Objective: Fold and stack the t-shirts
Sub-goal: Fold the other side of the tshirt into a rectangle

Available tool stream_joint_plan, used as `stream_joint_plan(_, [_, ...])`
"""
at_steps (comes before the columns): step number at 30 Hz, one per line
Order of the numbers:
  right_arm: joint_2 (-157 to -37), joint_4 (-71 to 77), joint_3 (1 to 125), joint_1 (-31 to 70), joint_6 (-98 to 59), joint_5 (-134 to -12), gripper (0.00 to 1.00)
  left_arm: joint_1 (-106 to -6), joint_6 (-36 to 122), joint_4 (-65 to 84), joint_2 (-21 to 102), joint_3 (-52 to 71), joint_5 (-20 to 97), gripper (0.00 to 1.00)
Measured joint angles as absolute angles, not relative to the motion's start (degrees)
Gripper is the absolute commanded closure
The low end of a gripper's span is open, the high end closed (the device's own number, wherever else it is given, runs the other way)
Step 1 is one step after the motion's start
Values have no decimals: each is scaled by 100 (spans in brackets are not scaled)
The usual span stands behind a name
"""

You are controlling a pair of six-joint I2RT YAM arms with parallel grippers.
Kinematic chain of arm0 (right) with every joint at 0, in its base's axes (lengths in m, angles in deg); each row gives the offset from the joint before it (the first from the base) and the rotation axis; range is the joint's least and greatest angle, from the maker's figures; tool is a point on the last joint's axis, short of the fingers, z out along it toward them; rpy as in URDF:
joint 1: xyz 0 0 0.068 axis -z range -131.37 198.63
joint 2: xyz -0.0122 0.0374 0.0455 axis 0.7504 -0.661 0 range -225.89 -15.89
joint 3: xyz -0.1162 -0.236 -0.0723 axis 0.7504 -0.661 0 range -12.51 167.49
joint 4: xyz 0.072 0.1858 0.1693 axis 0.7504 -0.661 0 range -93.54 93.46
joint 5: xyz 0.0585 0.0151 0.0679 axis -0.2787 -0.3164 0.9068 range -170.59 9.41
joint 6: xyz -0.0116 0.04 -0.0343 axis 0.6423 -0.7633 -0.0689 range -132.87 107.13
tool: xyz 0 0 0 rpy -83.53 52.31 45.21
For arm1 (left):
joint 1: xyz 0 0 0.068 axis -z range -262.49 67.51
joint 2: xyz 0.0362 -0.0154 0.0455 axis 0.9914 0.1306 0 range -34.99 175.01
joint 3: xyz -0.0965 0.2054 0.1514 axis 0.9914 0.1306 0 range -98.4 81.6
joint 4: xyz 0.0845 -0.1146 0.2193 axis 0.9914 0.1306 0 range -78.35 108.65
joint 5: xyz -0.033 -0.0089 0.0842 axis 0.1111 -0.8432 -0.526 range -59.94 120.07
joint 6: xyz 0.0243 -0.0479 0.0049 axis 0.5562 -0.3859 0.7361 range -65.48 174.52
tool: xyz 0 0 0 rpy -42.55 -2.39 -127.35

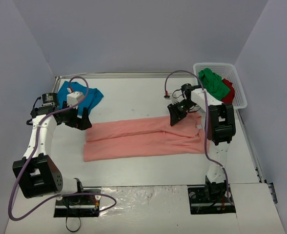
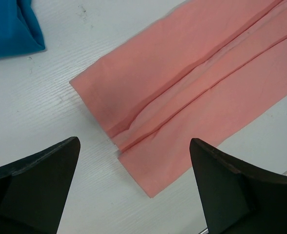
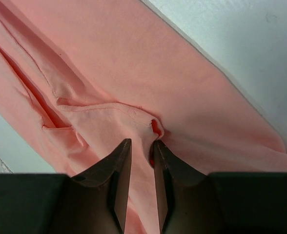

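Observation:
A salmon-pink t-shirt [image 1: 143,139] lies folded into a long strip across the middle of the table. My right gripper [image 1: 176,116] is over its right half. In the right wrist view its narrow jaws [image 3: 141,142] pinch a raised fold of the pink cloth [image 3: 133,63]. My left gripper [image 1: 80,119] hovers open by the strip's left end, and the pink corner [image 2: 192,87] lies ahead of the wide-spread fingers [image 2: 134,140], untouched. A folded teal-blue t-shirt [image 1: 92,97] rests at the back left, its edge [image 2: 9,27] also in the left wrist view.
A white mesh basket [image 1: 239,100] stands at the back right with a green t-shirt [image 1: 214,83] and a red one [image 1: 228,92] in it. Grey walls close in the table on three sides. The arm bases sit at the near edge.

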State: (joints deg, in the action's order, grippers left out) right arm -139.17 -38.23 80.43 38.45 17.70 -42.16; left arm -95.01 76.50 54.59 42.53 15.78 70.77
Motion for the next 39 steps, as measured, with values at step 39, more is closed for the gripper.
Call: stream_joint_plan(39, [-12728, -3915, 6408, 3030, 1833, -4224, 96, -9529, 7637, 5459, 4246, 1582, 7230, 5])
